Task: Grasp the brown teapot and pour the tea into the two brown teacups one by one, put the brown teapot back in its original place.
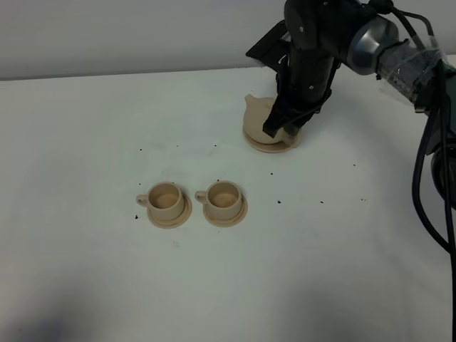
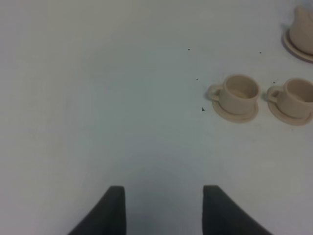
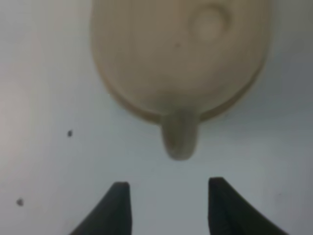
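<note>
The brown teapot (image 1: 258,114) stands on its wide round saucer (image 1: 271,146) at the back of the white table. My right gripper (image 1: 276,130) hangs just over the teapot's handle side. In the right wrist view the teapot (image 3: 176,54) fills the frame with its loop handle (image 3: 180,134) pointing at the gap of the open, empty right gripper (image 3: 168,205); the fingers do not touch it. The two brown teacups (image 1: 165,199) (image 1: 223,197) sit on small saucers nearer the front. My left gripper (image 2: 164,208) is open and empty over bare table, with the cups (image 2: 239,93) (image 2: 298,97) ahead.
Small black specks (image 1: 278,201) are scattered on the table around the cups and teapot. The table's far edge meets a pale wall behind the teapot. The right arm's cables (image 1: 427,178) hang at the right edge. The teapot also shows in the left wrist view (image 2: 303,32).
</note>
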You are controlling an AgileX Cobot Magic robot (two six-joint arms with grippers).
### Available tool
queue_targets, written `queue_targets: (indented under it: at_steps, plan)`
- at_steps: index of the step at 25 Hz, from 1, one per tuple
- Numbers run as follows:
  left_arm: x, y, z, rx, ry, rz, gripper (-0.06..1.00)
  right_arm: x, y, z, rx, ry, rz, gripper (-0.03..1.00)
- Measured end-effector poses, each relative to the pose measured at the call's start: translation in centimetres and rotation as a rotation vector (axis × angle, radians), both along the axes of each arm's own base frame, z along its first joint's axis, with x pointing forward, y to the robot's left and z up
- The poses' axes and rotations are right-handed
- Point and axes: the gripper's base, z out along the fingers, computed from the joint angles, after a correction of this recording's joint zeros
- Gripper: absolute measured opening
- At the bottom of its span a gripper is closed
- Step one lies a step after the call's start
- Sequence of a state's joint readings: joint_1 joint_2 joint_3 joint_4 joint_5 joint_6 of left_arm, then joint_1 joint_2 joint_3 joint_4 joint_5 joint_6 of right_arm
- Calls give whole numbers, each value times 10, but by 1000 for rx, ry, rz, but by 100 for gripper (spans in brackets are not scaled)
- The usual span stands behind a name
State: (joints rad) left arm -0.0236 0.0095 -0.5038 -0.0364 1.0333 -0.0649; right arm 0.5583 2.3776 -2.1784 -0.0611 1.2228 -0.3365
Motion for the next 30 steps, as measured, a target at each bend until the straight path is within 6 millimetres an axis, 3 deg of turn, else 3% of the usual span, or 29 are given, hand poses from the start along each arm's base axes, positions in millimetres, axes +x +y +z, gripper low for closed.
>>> queue_targets:
  at_steps: [6, 15, 21, 30]
  plan:
    - [0, 0, 0, 0, 0, 0, 41, 23, -12, -17, 62, 25, -58, 39]
    - [0, 0, 0, 0, 0, 0, 41, 22, -8, -23, 105, 60, -47, 39]
    - [0, 0, 0, 0, 0, 0, 41, 24, -8, -38, 78, 77, -32, 39]
    - [0, 0, 0, 0, 0, 0, 41, 25, -9, -38, 61, 67, -15, 39]
